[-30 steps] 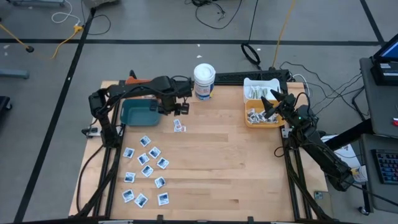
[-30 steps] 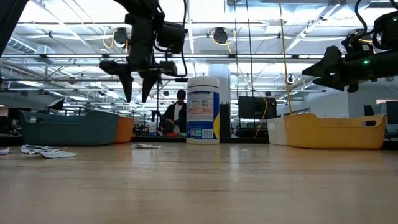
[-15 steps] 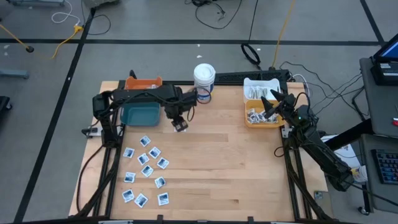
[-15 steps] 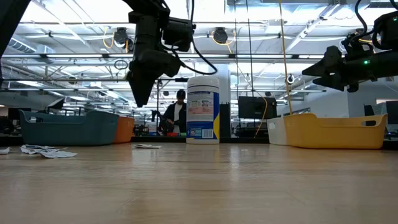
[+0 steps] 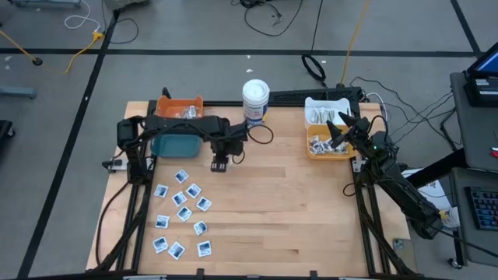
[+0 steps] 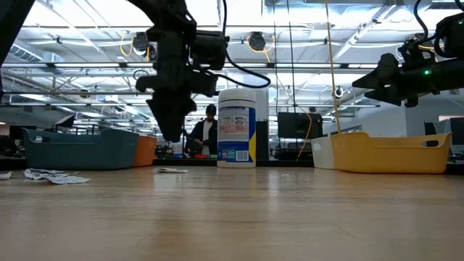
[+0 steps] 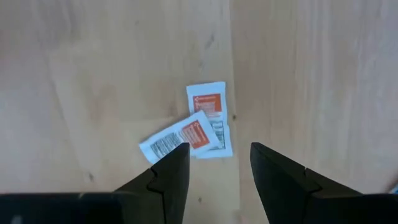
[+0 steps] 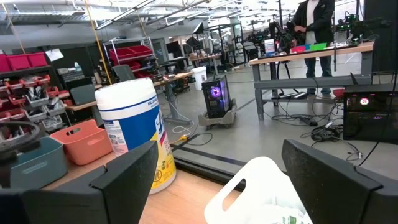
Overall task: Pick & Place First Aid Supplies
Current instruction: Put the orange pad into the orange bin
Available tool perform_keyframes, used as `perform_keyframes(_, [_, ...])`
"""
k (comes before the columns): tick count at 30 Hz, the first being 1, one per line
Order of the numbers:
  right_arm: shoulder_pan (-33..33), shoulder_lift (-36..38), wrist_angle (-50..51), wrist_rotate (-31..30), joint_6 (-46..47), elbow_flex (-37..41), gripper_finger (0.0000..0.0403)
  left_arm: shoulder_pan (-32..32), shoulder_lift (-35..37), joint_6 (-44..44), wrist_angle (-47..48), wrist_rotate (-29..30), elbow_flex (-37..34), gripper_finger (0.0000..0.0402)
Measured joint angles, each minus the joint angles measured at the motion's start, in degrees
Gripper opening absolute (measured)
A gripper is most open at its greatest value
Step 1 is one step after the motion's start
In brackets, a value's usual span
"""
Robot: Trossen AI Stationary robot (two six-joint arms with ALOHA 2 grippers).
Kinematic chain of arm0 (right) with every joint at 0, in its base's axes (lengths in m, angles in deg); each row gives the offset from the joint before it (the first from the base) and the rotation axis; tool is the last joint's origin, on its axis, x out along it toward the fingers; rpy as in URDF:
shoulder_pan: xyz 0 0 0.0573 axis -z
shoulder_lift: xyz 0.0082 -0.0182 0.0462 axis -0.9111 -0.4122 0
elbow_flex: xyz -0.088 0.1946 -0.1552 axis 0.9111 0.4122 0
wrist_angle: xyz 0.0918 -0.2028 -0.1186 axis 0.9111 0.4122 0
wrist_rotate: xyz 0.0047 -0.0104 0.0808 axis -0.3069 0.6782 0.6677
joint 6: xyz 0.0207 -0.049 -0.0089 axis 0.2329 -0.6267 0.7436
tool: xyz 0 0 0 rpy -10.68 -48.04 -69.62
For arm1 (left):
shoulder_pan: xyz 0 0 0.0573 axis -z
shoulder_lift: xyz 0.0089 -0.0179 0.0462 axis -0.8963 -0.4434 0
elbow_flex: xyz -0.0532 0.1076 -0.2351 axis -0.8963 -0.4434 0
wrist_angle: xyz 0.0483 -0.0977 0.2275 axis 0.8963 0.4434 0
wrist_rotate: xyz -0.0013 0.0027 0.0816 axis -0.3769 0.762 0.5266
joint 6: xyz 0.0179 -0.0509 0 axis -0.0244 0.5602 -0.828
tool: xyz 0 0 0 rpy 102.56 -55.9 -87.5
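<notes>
Two tiny white packets with red marks (image 7: 202, 127) lie flat on the wood, overlapping each other. My left gripper (image 7: 219, 163) hangs above them, pointing straight down, open and holding nothing; in the high view it (image 5: 220, 163) covers them, right of the teal bin. Several square white-and-blue sachets (image 5: 183, 211) lie scattered near the table's left front. My right gripper (image 5: 336, 129) waits open and level over the yellow bin (image 5: 311, 151) at the right.
A teal bin (image 5: 173, 144) and an orange bin (image 5: 180, 106) stand at the far left, a tall white tub (image 5: 255, 101) at the far middle, a white bin (image 5: 325, 109) behind the yellow one. Bare wood spans the middle and front right.
My left gripper has moved from beside the teal bin toward the table's near edge and down, ending above the two red-marked packets. It has rolled about a quarter turn on the way. The packets have stayed where they were.
</notes>
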Motion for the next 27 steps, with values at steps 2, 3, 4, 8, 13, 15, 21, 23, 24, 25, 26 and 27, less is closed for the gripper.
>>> perform_keyframes(2, [0.0, 0.0, 0.0, 0.0, 0.0, 0.0, 0.0337, 0.0, 0.0, -2.4, -2.1, 0.1, -1.5, 0.0175])
perform_keyframes(3, [0.0, 0.0, 0.0, 0.0, 0.0, 0.0, 0.0337, 0.0, 0.0, -3.3, -3.3, 0.4, -2.3, 0.0175])
perform_keyframes(4, [0.0, 0.0, 0.0, 0.0, 0.0, 0.0, 0.0337, 0.0, 0.0, -4.1, -4.3, 0.4, -3.1, 0.0175])
perform_keyframes(8, [0.0, 0.0, 0.0, 0.0, 0.0, 0.0, 0.0337, 0.0, 0.0, -6.5, -8.7, 0.8, -5.4, 0.0175])
perform_keyframes(13, [0.0, 0.0, 0.0, 0.0, 0.0, 0.0, 0.0337, -0.1, -2.8, -5.9, -12.7, 2.8, -6.2, 0.0175])
perform_keyframes(15, [0.0, 0.0, 0.0, 0.0, 0.0, 0.0, 0.0337, -0.2, -4.4, -4.8, -12.5, 2.9, -5.9, 0.0175])
perform_keyframes(21, [0.0, 0.0, 0.0, 0.0, 0.0, 0.0, 0.0337, -0.2, -7.0, -2.3, -13.0, 1.8, -5.7, 0.0175])
perform_keyframes(23, [0.0, 0.0, 0.0, 0.0, 0.0, 0.0, 0.0337, -0.2, -7.2, -2.7, -12.9, 0.2, -5.7, 0.0175])
perform_keyframes(24, [0.0, 0.0, 0.0, 0.0, 0.0, 0.0, 0.0337, -0.2, -7.2, -3.3, -12.8, -0.7, -5.7, 0.0174])
perform_keyframes(25, [0.0, 0.0, 0.0, 0.0, 0.0, 0.0, 0.0337, -0.2, -7.2, -3.9, -12.7, -1.6, -5.7, 0.0172])
perform_keyframes(26, [0.0, 0.0, 0.0, 0.0, 0.0, 0.0, 0.0337, -0.2, -7.3, -4.5, -12.6, -2.0, -5.7, 0.0166])
perform_keyframes(27, [0.0, 0.0, 0.0, 0.0, 0.0, 0.0, 0.0337, -0.2, -7.3, -4.8, -12.5, -2.1, -5.8, 0.0156])
